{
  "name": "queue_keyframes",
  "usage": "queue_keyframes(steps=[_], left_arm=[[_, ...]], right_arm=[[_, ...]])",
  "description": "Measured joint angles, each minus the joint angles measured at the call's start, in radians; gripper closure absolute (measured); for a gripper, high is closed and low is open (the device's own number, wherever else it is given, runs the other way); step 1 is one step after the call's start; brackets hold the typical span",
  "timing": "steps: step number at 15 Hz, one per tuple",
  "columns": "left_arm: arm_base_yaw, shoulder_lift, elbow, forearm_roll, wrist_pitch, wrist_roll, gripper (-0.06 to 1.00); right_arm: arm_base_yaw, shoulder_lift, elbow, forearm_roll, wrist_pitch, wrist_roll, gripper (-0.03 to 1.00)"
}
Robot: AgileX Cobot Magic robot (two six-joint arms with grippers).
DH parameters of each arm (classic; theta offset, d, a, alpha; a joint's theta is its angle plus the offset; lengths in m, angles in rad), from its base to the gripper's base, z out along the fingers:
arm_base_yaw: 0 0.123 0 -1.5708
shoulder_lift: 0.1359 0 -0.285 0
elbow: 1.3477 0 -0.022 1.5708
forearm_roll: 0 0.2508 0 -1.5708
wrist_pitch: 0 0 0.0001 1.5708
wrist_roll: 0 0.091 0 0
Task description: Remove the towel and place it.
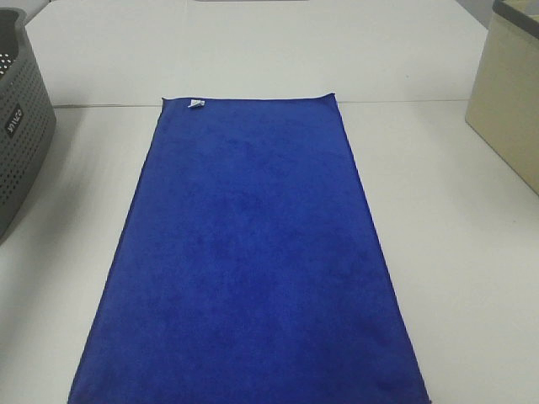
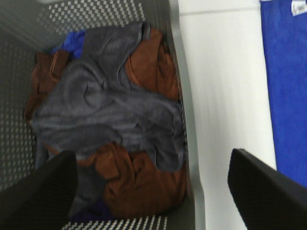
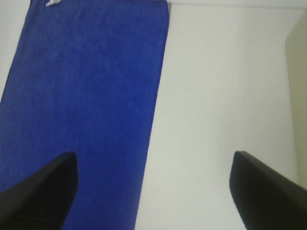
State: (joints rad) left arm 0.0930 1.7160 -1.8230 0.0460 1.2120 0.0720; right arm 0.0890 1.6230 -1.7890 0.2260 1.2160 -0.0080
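Note:
The towel [image 1: 248, 252] is a large royal-blue cloth lying flat and spread out in the middle of the white table, with a small white tag [image 1: 195, 104] at its far left corner. It also shows in the left wrist view [image 2: 288, 86] and in the right wrist view [image 3: 81, 110]. No gripper shows in the exterior high view. My left gripper [image 2: 153, 191] is open and empty, above the grey basket's [image 2: 184, 96] rim. My right gripper [image 3: 153, 191] is open and empty, above the bare table just right of the towel's right edge.
The grey perforated basket [image 1: 21, 126] stands at the left edge of the table and holds grey [image 2: 105, 115], brown [image 2: 144, 177] and blue cloths. A beige box [image 1: 509, 109] stands at the right edge. The white table [image 1: 446, 252] surrounds the towel.

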Motion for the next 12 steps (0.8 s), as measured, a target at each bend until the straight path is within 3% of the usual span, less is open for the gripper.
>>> queue_keyframes(steps=[1,5,8,12], left_arm=[[0.0,-0.107,0.128,0.003,-0.001,0.0,0.14],[0.0,-0.556,0.56,0.006,-0.069,-0.001,0.14],[0.0,-0.83,0.752,0.006,-0.085,0.0,0.14],[0.0,-1.159,0.972,0.006,-0.119,0.002,0.14]], right_arm=[[0.0,-0.168,0.187,-0.031,0.001,0.0,0.13],[0.0,-0.567,0.58,-0.079,0.005,0.0,0.13],[0.0,-0.885,0.827,-0.08,0.007,0.0,0.13],[0.0,-1.256,1.02,-0.126,0.007,0.0,0.13]])
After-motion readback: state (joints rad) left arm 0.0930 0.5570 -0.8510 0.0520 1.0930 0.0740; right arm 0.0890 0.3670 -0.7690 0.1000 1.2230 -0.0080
